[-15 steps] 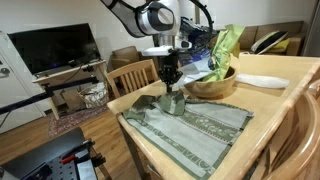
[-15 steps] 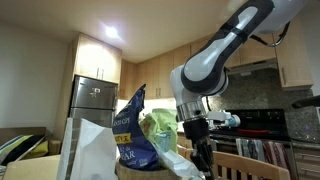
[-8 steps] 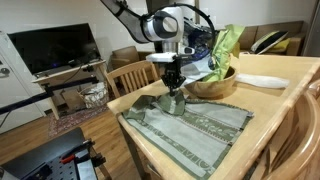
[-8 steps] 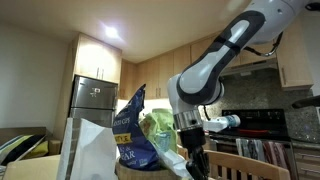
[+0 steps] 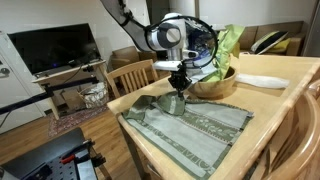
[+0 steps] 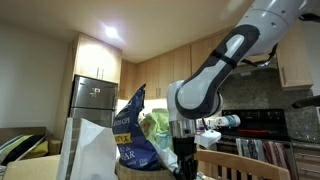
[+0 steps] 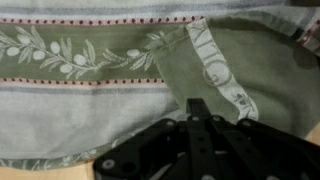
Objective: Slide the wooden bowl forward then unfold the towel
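Grey-green towel [image 5: 200,125] lies under the closed claw [image 5: 180,89].

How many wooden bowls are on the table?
1. The wooden bowl sits on the table just past the towel, with bags standing in or behind it. Another bowl could hide behind those bags.

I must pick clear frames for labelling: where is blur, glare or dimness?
Wrist view: the towel print is fairly sharp, the dark fingers look soft. In an exterior view a ceiling light glares in a dim room; in an exterior view the table is evenly lit.
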Controlling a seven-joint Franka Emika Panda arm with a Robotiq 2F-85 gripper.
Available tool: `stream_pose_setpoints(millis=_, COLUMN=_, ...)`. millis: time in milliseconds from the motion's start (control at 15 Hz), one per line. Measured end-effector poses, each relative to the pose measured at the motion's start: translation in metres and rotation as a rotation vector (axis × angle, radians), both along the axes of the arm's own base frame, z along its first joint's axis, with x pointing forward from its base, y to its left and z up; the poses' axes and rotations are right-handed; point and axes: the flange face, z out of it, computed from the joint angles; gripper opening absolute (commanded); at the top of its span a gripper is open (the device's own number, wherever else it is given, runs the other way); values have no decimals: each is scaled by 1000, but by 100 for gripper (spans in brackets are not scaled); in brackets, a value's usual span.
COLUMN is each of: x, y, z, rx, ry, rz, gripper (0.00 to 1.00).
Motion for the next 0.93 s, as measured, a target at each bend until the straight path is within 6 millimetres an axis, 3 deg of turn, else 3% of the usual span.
stream_pose_setpoints(millis=467, x=13, y=4, z=5, rx=-12, ry=-134, rz=-29, gripper=0)
stream_pose_setpoints(millis=933, x=20, y=6, z=12, rx=-21, ry=-163, rz=-52, gripper=0)
